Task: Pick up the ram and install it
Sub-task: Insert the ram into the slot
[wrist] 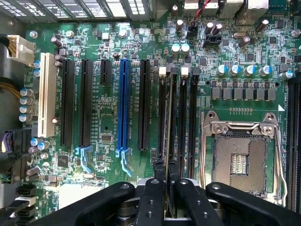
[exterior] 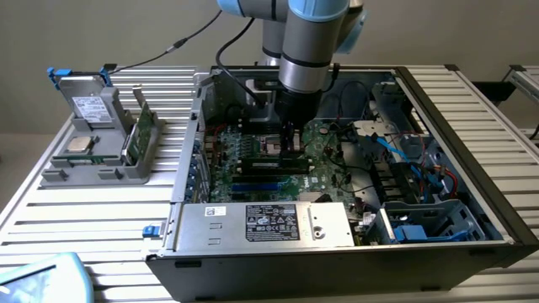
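Observation:
My gripper [exterior: 292, 146] reaches down into the open computer case [exterior: 471, 151], over the green motherboard [exterior: 324, 180]. In the wrist view its black fingers [wrist: 155, 190] are pressed together on a thin stick seen edge-on, the ram [wrist: 168, 117]. The ram runs lengthwise along the black memory slots [wrist: 182, 117], which lie between the expansion slots and the empty processor socket [wrist: 240, 157]. I cannot tell whether the ram's lower edge touches a slot. In the exterior view the memory slots [exterior: 269, 166] lie just below the fingertips.
A grey holder [exterior: 97, 151] on the slatted table at the exterior view's left carries a drive [exterior: 91, 108], a silver processor chip [exterior: 80, 144] and a green board [exterior: 141, 129]. The power supply [exterior: 265, 222] fills the left and middle of the case's front. Blue and red cables [exterior: 404, 151] crowd its right side.

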{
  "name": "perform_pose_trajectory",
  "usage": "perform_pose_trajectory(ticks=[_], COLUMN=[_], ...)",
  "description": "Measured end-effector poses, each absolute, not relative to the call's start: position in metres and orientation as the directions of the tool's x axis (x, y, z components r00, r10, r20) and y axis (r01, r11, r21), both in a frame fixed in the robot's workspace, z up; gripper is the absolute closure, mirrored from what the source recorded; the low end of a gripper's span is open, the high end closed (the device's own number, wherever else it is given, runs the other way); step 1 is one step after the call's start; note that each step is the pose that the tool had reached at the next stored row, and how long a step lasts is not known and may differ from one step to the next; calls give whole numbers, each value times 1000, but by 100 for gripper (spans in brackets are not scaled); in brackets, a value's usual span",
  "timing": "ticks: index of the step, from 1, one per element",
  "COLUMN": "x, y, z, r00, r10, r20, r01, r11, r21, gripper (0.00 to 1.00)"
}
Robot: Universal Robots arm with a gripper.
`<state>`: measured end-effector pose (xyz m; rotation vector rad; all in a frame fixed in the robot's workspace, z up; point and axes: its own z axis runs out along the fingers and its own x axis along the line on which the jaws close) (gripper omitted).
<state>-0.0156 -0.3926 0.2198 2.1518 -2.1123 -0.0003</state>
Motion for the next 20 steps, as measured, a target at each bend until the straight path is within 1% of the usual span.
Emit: perform_pose_trajectory(ticks=[20], x=[-15], y=[-392], z=[221], r00=[23], r10=[-995], r20=[92], r01=[-996], r11=[-14], r21=[91], gripper=[86])
